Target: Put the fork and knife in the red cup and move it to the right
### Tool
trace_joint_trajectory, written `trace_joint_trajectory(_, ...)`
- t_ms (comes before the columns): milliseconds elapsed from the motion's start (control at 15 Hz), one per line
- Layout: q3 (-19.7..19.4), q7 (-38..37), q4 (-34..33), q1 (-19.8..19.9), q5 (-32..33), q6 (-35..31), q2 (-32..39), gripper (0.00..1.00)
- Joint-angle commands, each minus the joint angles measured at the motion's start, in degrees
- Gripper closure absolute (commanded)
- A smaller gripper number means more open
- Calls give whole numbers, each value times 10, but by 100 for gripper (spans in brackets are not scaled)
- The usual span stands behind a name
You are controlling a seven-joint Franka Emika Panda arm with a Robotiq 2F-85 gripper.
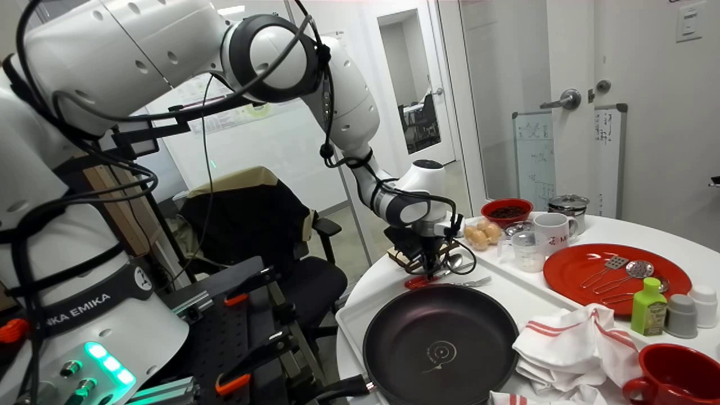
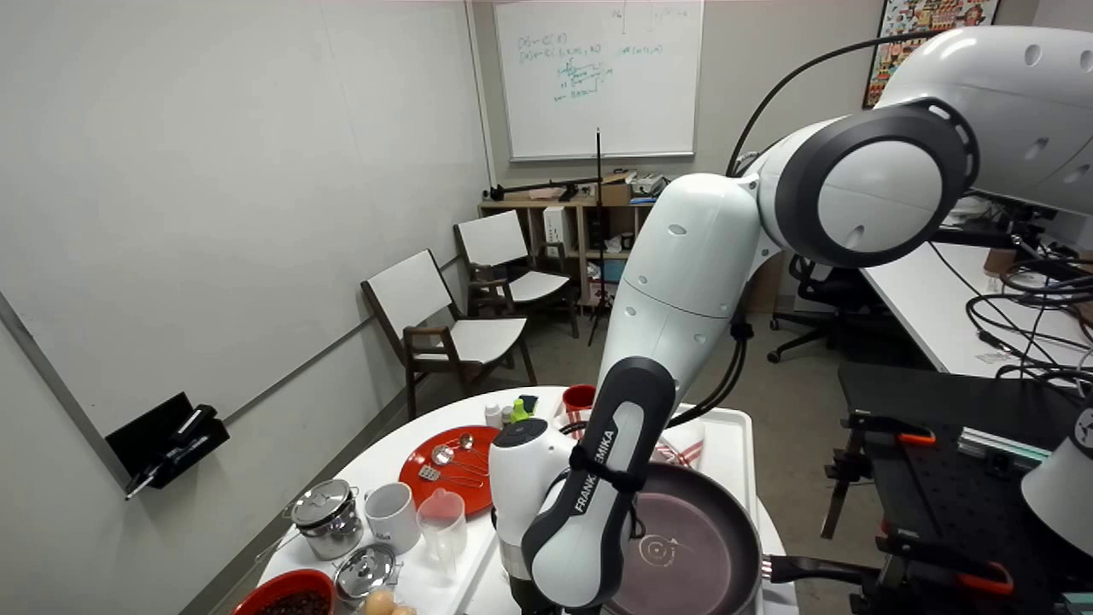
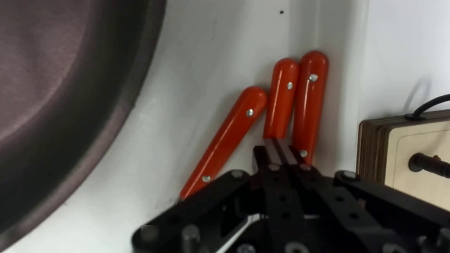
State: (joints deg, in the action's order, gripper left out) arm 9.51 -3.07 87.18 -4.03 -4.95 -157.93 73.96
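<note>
Gripper [image 3: 280, 149] closed, tips tog. over mid. red handle [image 3: 283, 98]; contact unclear. Fork [image 1: 477, 282] in tray [image 3: 197, 70] nr pan [image 1: 441, 343], tines to R in an exterior view, long axis approx. horiz. Red cup [image 1: 683, 379] upright by towel [image 1: 579, 351].

1. In the wrist view, the part of the middle red handle [image 3: 281, 100] beneath the gripper [image 3: 278, 144] is hidden; whether the two touch cannot be told.
2. Just beside the gripper, the right-hand red handle [image 3: 310, 109] runs out of sight under it.
3. Left of the gripper, the frame edge crops the black pan [image 3: 66, 84].
4. Right of it, the wooden block [image 3: 399, 147] is cropped.
5. Well apart from it, an exterior view cuts off part of the red cup [image 1: 678, 371].
</note>
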Motion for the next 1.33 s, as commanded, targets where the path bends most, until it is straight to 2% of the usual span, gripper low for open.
trace_joint_trajectory(0, 6, 9, 19, 5, -7, -10, -14, 100)
trace_joint_trajectory(467, 11, 16, 65, 10, -4, -58, -42, 100)
trace_joint_trajectory(600, 6, 10, 59, 4, -3, -50, -38, 72)
trace_joint_trajectory(1133, -3, 3, 42, -6, -3, -36, -25, 16)
trace_joint_trajectory(1200, -4, 2, 40, -6, -2, -34, -24, 10)
trace_joint_trajectory(1267, -6, 1, 36, -8, -2, -30, -21, 9)
